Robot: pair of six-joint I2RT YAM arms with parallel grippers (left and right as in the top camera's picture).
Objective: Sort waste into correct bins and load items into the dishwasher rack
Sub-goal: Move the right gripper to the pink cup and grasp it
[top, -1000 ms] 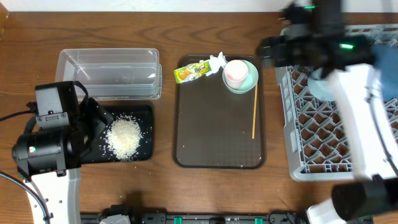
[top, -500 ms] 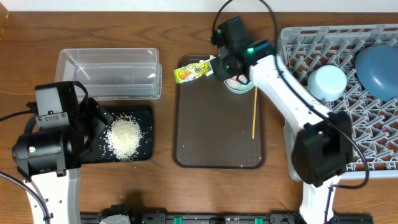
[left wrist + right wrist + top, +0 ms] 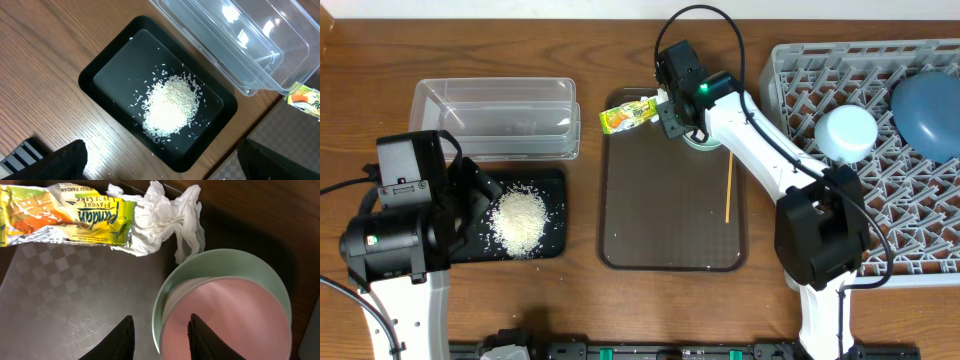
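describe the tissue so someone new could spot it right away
Find the dark brown tray in the middle of the table and look at its far edge. There the tissue lies between the yellow-green wrapper and the mint bowl. It is the only crumpled white thing, lying against the wrapper's end.

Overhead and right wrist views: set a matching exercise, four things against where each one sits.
1 rice
2 pink cup
3 light blue bowl
4 chopstick

A on the grey rack
B lying directly on the brown tray
C in the black tray
D inside the mint green bowl

Pairs: 1-C, 2-D, 3-A, 4-B
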